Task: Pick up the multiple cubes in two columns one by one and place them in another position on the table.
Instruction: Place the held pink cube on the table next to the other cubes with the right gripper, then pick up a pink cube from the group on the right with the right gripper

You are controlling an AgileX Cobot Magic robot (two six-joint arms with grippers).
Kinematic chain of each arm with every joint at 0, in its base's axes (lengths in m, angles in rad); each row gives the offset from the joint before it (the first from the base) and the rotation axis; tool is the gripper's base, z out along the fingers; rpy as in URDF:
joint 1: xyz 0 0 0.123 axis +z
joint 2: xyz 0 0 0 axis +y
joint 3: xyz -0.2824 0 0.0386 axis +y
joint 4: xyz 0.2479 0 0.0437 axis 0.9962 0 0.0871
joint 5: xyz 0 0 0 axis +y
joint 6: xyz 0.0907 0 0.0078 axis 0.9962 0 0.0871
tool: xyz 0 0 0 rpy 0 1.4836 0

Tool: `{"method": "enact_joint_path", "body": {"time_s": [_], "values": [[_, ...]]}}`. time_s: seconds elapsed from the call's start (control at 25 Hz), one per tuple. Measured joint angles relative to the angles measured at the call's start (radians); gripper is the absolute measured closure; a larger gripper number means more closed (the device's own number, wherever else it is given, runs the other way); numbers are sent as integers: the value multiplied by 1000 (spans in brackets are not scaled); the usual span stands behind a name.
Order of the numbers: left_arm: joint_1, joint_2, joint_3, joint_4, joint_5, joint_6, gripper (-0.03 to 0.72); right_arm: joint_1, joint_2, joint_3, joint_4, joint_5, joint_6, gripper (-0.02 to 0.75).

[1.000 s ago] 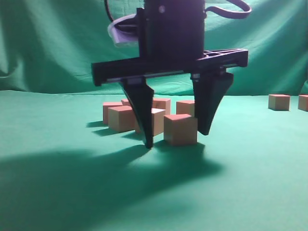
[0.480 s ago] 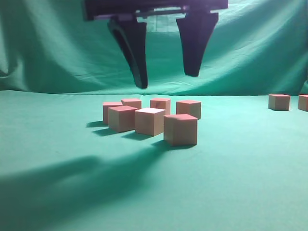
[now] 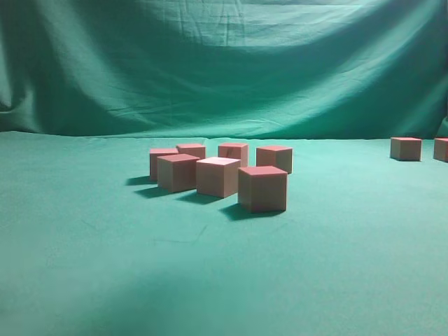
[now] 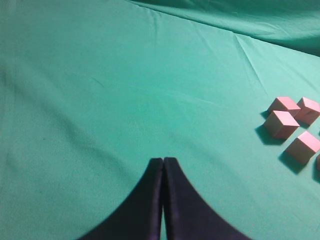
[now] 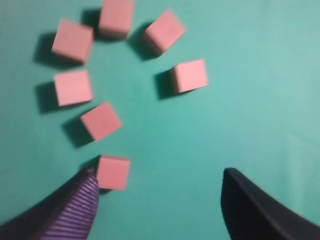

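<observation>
Several small wooden cubes with red-pink tops sit in a loose cluster [image 3: 218, 175] on the green table [image 3: 105, 266]; the nearest cube [image 3: 262, 187] stands at the front right of the cluster. Two more cubes [image 3: 406, 148] stand apart at the far right. Neither gripper shows in the exterior view. My right gripper [image 5: 160, 172] is open and empty, high above the cluster [image 5: 101, 120]; one cube [image 5: 113, 171] lies just beside its left finger, well below it. My left gripper [image 4: 163, 160] is shut and empty over bare cloth, with a few cubes [image 4: 281, 123] off to its right.
A draped green curtain [image 3: 224, 63] hangs behind the table. Bare green cloth lies in front of the cluster and to its left [image 4: 100, 100].
My right gripper has risen straight up from around the front right cube, out of the exterior view. The cubes have not moved.
</observation>
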Motion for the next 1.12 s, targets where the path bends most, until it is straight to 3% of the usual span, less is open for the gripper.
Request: {"method": "enact_joint_path", "body": {"time_s": [0.16, 0.4, 0.56, 0.8, 1.12], "values": [[0, 0, 0, 0, 0, 0, 688, -150, -122, 0, 8, 7, 0, 262], [0, 0, 0, 0, 0, 0, 688, -446, -220, 6, 47, 18, -14, 262], [0, 0, 0, 0, 0, 0, 688, -599, -215, 91, 55, 18, -45, 262], [0, 0, 0, 0, 0, 0, 688, -740, -134, 245, 89, -21, -64, 262], [0, 0, 0, 0, 0, 0, 688, -879, 140, 132, 265, -51, -234, 262]]}}
